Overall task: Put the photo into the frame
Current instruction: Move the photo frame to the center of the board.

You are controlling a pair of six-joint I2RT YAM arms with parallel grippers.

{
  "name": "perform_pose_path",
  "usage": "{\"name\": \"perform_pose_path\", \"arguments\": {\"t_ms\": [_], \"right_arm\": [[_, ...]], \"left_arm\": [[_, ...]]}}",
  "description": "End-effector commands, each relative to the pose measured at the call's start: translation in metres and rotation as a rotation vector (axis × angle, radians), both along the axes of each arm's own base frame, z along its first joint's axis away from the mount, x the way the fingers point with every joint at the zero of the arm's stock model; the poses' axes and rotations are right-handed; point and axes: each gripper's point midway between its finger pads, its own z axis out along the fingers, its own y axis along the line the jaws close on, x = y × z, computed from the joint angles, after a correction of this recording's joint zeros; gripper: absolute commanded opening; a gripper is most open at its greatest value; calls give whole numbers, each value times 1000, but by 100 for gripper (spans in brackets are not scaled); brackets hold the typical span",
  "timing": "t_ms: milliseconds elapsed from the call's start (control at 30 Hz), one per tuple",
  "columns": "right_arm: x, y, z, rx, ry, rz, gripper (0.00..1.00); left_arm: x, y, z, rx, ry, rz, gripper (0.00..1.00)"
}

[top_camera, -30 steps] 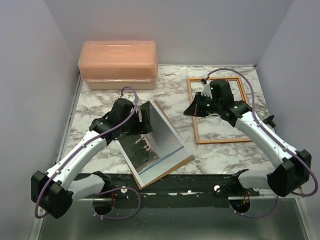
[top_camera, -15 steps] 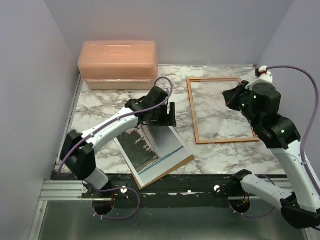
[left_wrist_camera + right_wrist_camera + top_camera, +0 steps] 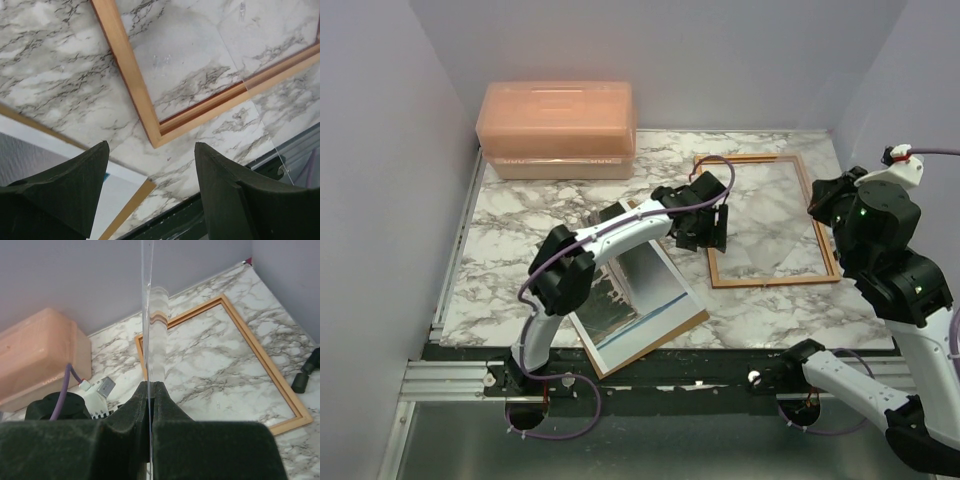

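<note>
The frame (image 3: 775,279) lies flat at the back right of the table, wood-coloured side up; it also shows in the left wrist view (image 3: 126,65) and the right wrist view (image 3: 272,365). My right gripper (image 3: 818,205) is shut on the clear sheet (image 3: 770,215) and holds it tilted above the frame; in the right wrist view my right gripper (image 3: 150,386) pinches the clear sheet (image 3: 145,300) edge-on. My left gripper (image 3: 708,235) is open and empty over the frame's near left corner, as the left wrist view shows (image 3: 150,146). The photo (image 3: 625,300) lies on the brown backing board (image 3: 660,345) near the front edge.
An orange plastic box (image 3: 557,128) stands at the back left, also in the right wrist view (image 3: 35,355). The table's black front rail (image 3: 720,365) runs just beyond the backing board. Grey walls close in on three sides.
My left arm has swung right, from the photo to the frame's left side. My right arm has drawn back to the right, lifting the clear sheet off the frame.
</note>
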Motion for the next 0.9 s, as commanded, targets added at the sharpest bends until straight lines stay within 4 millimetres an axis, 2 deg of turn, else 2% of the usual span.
{"name": "perform_pose_path", "arguments": {"t_ms": [0,133,367,500,567,667,767,867], "right_arm": [[-9,-26,10,-42,-23,-115,1],[-11,-30,9,-46,-28,-137,0],[-7,-24,3,-43,-7,-114,0],[-2,-18,-3,-39,13,-92,0],[0,-14,-7,-43,27,-80,0],[4,-9,-13,-41,46,-63,0],[6,-5,-18,-34,61,-56,0],[9,-2,-24,-31,76,-46,0]], "left_arm": [[9,-22,-15,41,7,41,70],[15,-30,-32,123,-12,46,67],[15,-24,-81,223,27,49,60],[11,-17,-101,262,51,36,53],[10,-11,-106,289,53,29,47],[9,-3,-112,305,72,19,30],[8,12,-117,321,89,30,18],[5,33,-124,333,110,50,10]]}}
